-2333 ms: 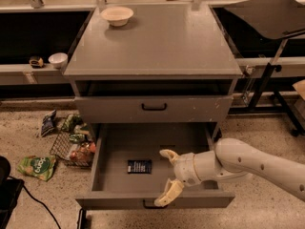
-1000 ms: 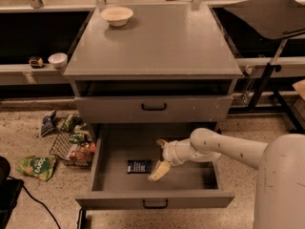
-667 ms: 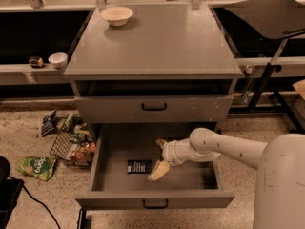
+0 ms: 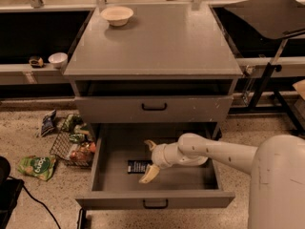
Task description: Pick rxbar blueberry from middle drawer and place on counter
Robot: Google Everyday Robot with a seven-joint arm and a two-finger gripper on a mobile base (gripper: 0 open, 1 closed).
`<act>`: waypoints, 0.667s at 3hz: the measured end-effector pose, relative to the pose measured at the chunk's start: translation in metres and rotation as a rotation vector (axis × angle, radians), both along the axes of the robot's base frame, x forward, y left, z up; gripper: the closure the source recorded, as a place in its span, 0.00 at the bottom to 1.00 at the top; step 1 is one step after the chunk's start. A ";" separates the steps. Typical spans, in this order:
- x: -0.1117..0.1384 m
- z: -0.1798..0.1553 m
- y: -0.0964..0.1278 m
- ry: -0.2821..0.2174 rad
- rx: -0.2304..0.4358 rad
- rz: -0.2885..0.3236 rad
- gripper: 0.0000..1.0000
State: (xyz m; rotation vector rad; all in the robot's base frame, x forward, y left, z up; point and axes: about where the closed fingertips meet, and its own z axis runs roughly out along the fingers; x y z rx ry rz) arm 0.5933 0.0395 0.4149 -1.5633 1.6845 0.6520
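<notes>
The middle drawer (image 4: pixel 109 175) is pulled open below the shut upper drawer front. The rxbar blueberry (image 4: pixel 139 166), a dark flat bar with white print, lies flat on the drawer floor left of centre. My gripper (image 4: pixel 149 160) is open inside the drawer, just right of the bar, its fingers spread on either side of the bar's right end. The white arm reaches in from the right. The counter (image 4: pixel 157 42) is the wide grey top of the cabinet.
A pale bowl (image 4: pixel 117 15) sits at the counter's back left. A wire basket (image 4: pixel 75 147) with snack bags stands on the floor left of the drawer, with a green bag (image 4: pixel 37 166) nearby. A small white cup (image 4: pixel 58 59) rests on the dark left shelf.
The gripper moved from the drawer's front right edge leftward and deeper into the drawer, ending beside the bar. It is still moving that way. The bar has not moved.
</notes>
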 end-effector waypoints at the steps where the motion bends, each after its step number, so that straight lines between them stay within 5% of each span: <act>1: -0.001 -0.012 0.021 -0.025 0.004 0.067 0.00; 2: -0.004 -0.032 0.031 -0.001 0.008 0.126 0.00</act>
